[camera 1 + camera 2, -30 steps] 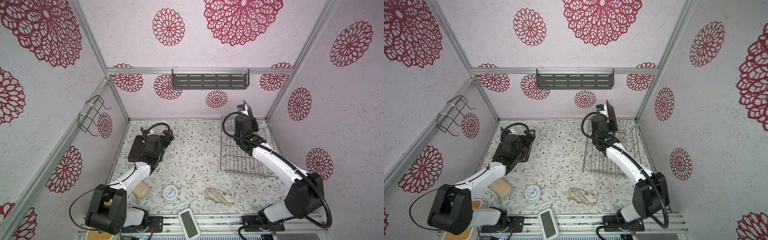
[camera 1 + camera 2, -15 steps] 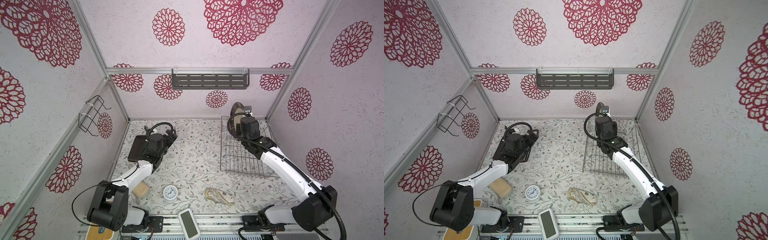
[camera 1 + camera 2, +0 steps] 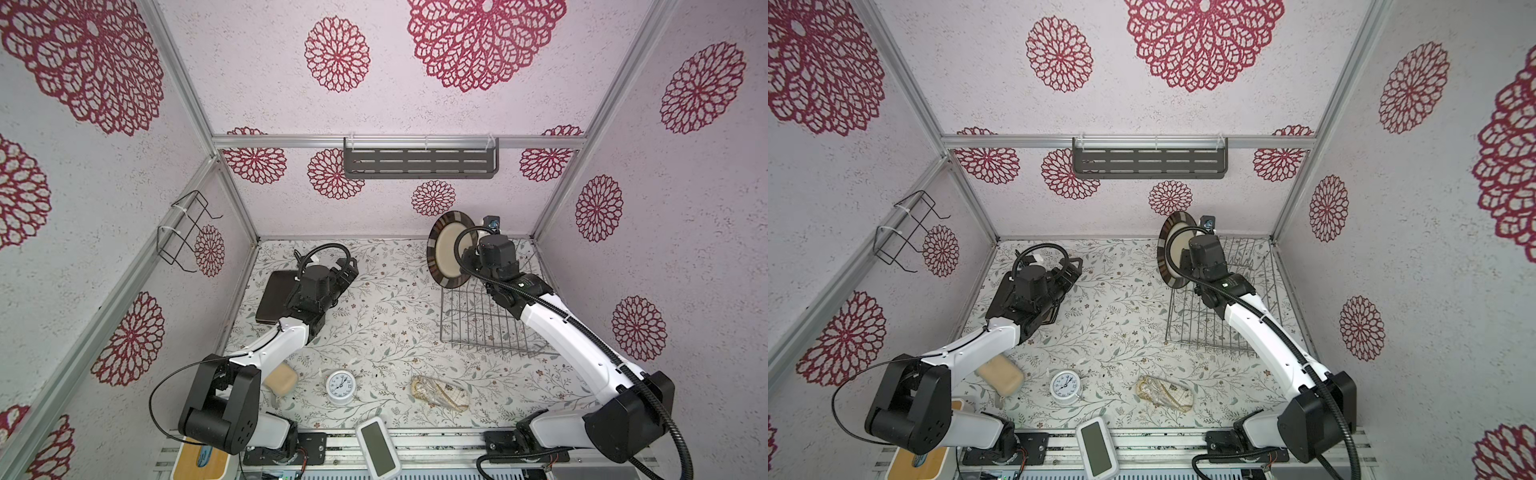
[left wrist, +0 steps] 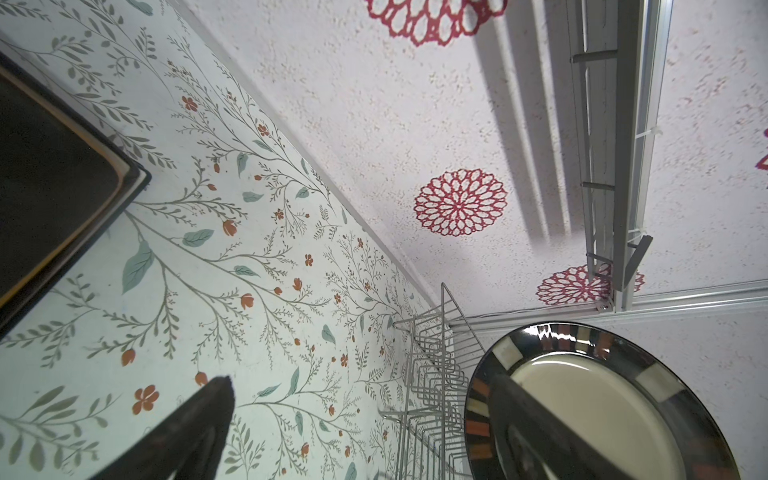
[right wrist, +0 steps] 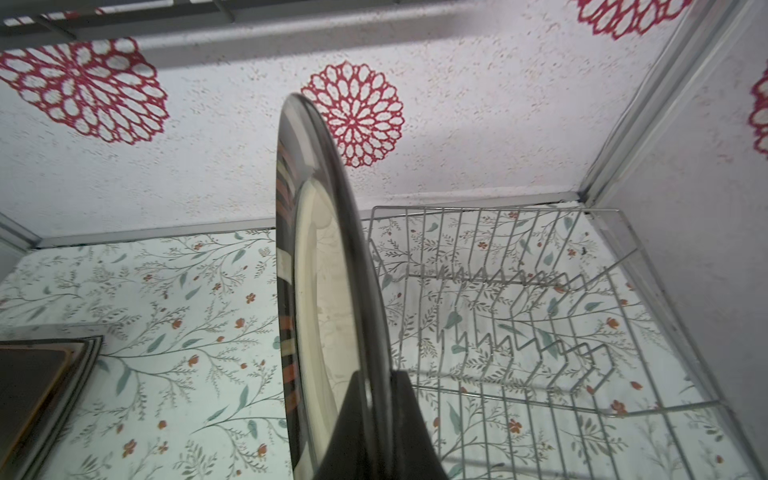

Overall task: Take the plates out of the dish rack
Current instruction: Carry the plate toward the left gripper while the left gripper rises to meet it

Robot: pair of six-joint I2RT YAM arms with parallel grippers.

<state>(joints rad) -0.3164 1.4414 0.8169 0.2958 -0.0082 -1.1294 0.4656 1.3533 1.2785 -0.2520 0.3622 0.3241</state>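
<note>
My right gripper (image 5: 374, 384) is shut on the rim of a round cream plate (image 3: 446, 253) with a brown-striped rim. It holds the plate upright in the air over the far left corner of the silver wire dish rack (image 3: 486, 328); the rack's (image 5: 540, 291) tines stand bare. In both top views the plate's (image 3: 1173, 253) face is turned to the left. A stack of dark brown square plates (image 3: 276, 299) lies flat at the table's left, partly under my left arm. My left gripper (image 3: 347, 268) hovers open just right of that stack with nothing between its fingers (image 4: 208, 411).
A small round white clock (image 3: 340, 386), a beige block (image 3: 282, 380) and a patterned pouch (image 3: 440, 397) lie near the front. A white device (image 3: 378, 446) rests on the front rail. A grey slotted shelf (image 3: 419, 164) hangs on the back wall and a black wire holder (image 3: 183, 230) on the left wall.
The right gripper has carried the round plate leftward off the rack's far corner and turned its face into view. The left gripper has edged slightly to the right, still open.
</note>
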